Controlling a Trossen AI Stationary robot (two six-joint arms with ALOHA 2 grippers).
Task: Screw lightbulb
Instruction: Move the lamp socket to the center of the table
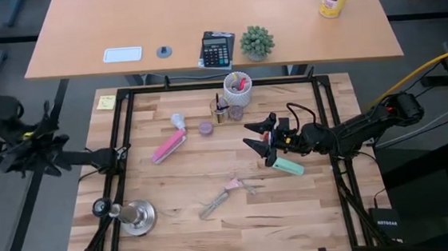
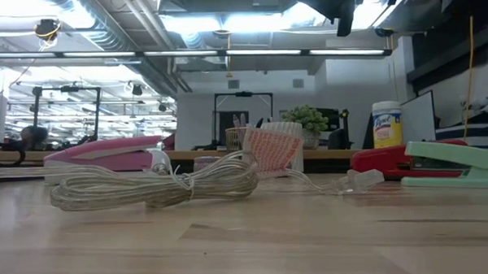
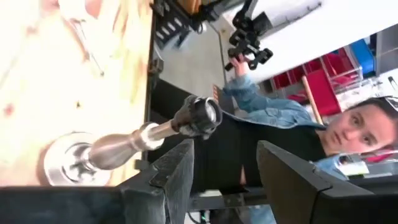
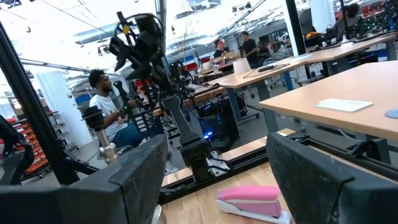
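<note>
Lightbulb [image 1: 178, 119] small and blurry, right gripper [image 1: 253, 134] spread empty, left gripper [image 3: 224, 168] parted, holding nothing.

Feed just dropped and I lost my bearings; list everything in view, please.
lightbulb: 1, white, beside pink stapler
socket stand: 1, silver, table's near-left corner
pink stapler: 1, pink, left of centre
green stapler: 1, mint, right of centre
red stapler: 1, red, next to green stapler
cap: 1, purple, centre back
pen cup: 1, white, table's back edge
cable: 1, clear, near centre
calculator: 1, black, rear desk
plant: 1, green, rear desk
left tool: 1, dark, open, empty, left edge
right tool: 1, dark, open, empty, right of centre
</note>
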